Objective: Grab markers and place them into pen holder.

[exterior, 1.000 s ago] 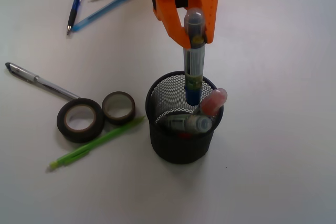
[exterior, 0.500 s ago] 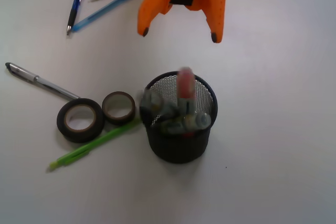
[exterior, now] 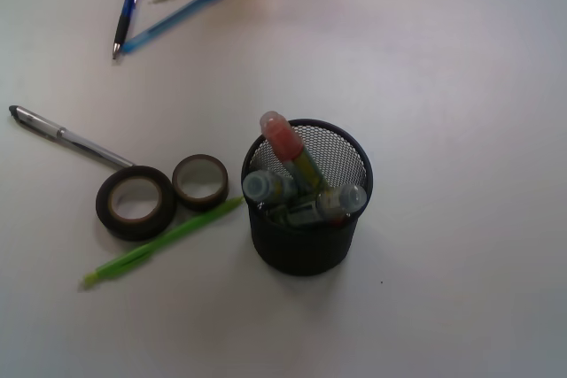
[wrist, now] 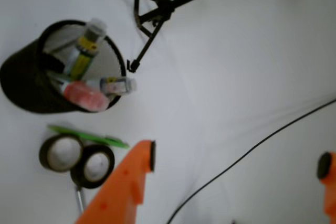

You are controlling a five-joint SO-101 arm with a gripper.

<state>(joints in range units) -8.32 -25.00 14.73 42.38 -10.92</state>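
Only marker (exterior: 292, 152) tops visible above pen holder (exterior: 306, 250) rim

A black mesh pen holder (exterior: 306, 236) is seen; yellow-green markers (exterior: 301, 185) with one pink cap, a lime-green pencil (exterior: 159, 243), an orange gripper (wrist: 236, 166).

Three fat markers (exterior: 301, 185) lean crossed inside the upright black mesh pen holder (exterior: 306, 250); the pink cap pokes highest.
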